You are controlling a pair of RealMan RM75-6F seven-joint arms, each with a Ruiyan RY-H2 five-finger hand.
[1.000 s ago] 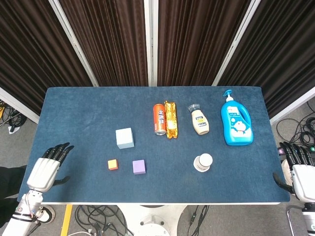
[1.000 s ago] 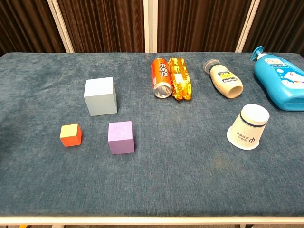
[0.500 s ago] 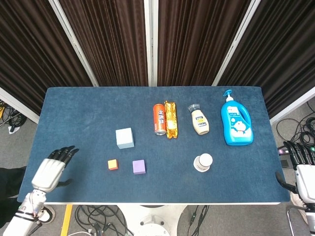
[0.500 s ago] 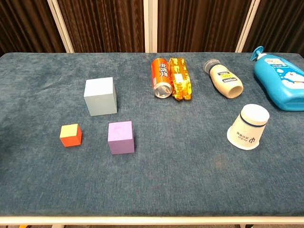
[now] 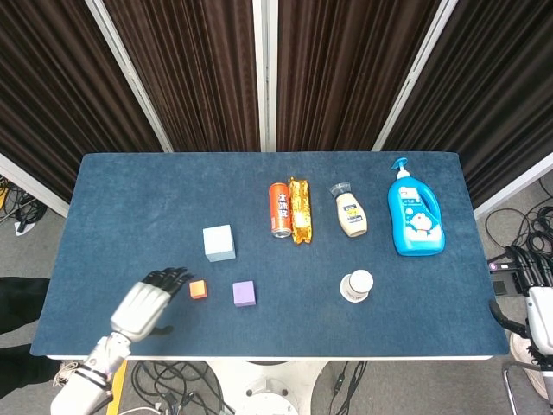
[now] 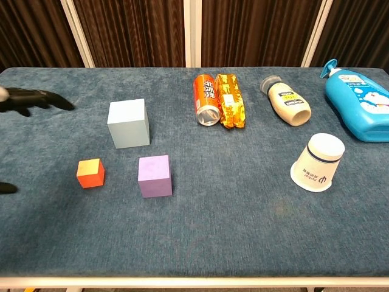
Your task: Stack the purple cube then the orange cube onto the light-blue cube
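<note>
Blue carpet-like cloth covers the table, and the head view takes in all of it with both hands, while the chest view catches only the dark fingertips of the left hand entering at its left edge and shows nothing of the right hand. The chest view, in turn, gives the cubes close up, faces and edges clear.

The left hand hovers over the near-left part of the table, fingers spread and stretched forward, holding nothing and touching nothing I can make out. Just beyond its fingertips, toward the right, sits the orange cube. A little further right of that lies the purple cube, apart from the orange one. The light-blue cube stands farther from the hand, toward the table's middle, with nothing on top of it.

The right hand hangs off the table's right edge, well apart from all three cubes, fingers extended and loosely apart, empty.

Far across from the left hand lie an orange drink can, a gold snack packet touching it, a squeeze bottle, a blue pump bottle and an upturned paper cup.
</note>
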